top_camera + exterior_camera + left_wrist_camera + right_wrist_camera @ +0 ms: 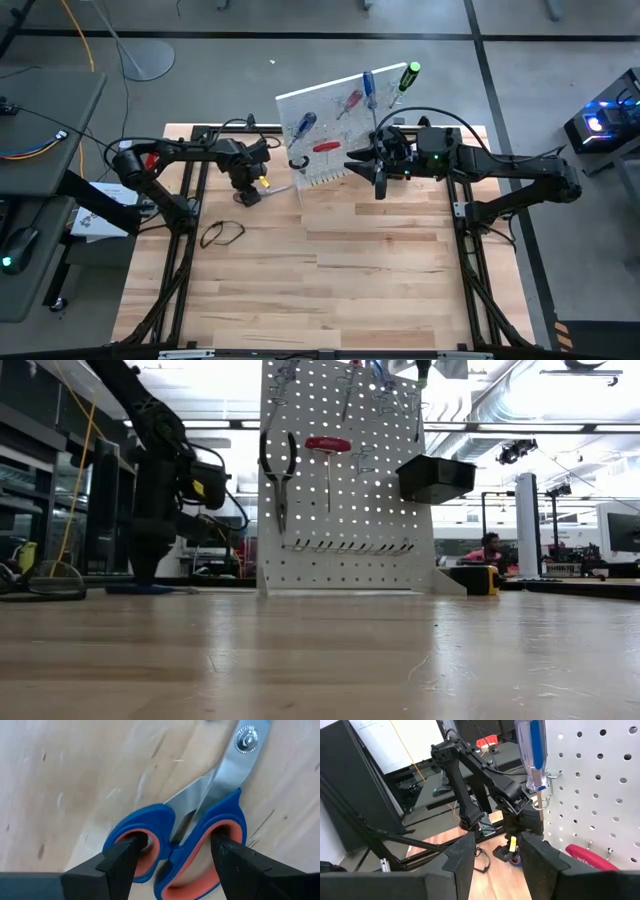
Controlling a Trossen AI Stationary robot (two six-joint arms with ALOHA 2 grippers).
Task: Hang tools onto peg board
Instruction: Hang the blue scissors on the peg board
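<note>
Blue-handled scissors (200, 835) with orange-lined loops lie flat on the wooden table, blades closed. My left gripper (177, 850) points straight down over their handles at the table's far left (248, 190), half open. The white peg board (340, 490) stands upright at the far middle. Pliers (280, 470), a red-handled tool (328, 445), a blue screwdriver (532, 750) and a green-black screwdriver (408, 75) hang on it. My right gripper (492, 855) hovers level and open beside the board (380, 175), with nothing between its fingers. My left gripper comes at the scissors from above with one fingertip in each handle loop: one in the small loop (150, 855), the other in the large loop (225, 826). The scissors rest flat on the table. Whether the tips press against the loops' rims, I cannot tell.
A black bin (435, 478) is fixed to the board's right side. A yellow tape measure (485, 578) sits on the table beside the board. A dark looped object (222, 235) lies on the table nearer than my left gripper. Black frame rails (190, 200) run along both table sides.
</note>
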